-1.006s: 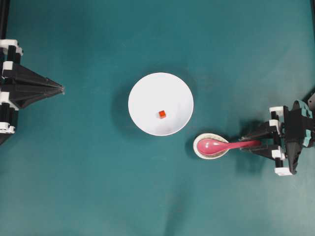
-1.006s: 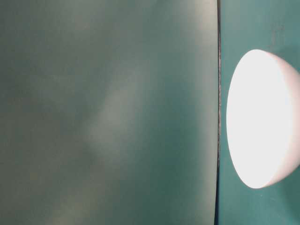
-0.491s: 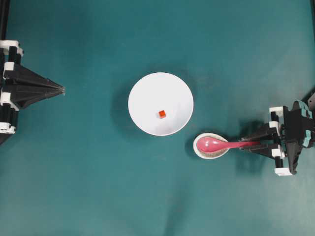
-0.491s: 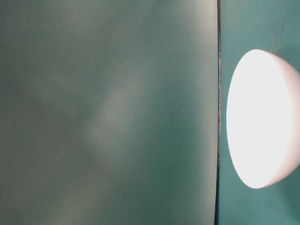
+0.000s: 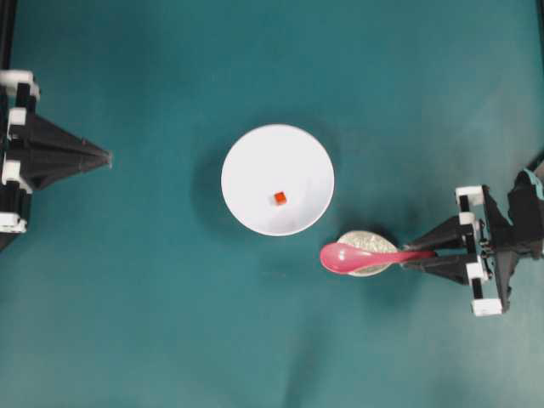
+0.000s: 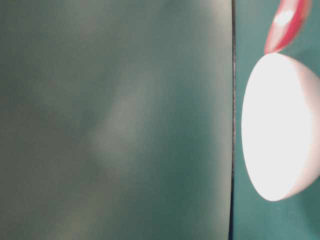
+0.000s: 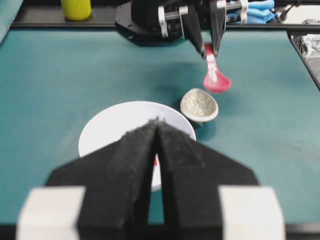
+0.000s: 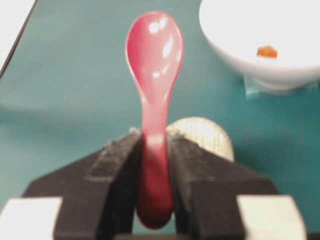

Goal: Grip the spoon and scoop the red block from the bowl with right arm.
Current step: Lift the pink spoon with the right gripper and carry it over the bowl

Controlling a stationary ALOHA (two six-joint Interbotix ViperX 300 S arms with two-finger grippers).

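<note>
A teal worktop (image 5: 153,323) is filling every view. Nearest in the right wrist view, the right claw (image 8: 154,150) is clamping the handle of the spoon (image 5: 361,257), holding it above the speckled dish (image 5: 367,245). Beyond, the red block (image 5: 279,198) is sitting in the bowl (image 5: 255,161). Out of that view, the left claw (image 5: 106,156) is hanging above the worktop with its jaws pressed together, holding nothing.

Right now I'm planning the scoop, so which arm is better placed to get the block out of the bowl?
Right. The right fingers are shut on the spoon, lifted beside the bowl holding the block. The left fingers are shut, empty, and far from the bowl.
</note>
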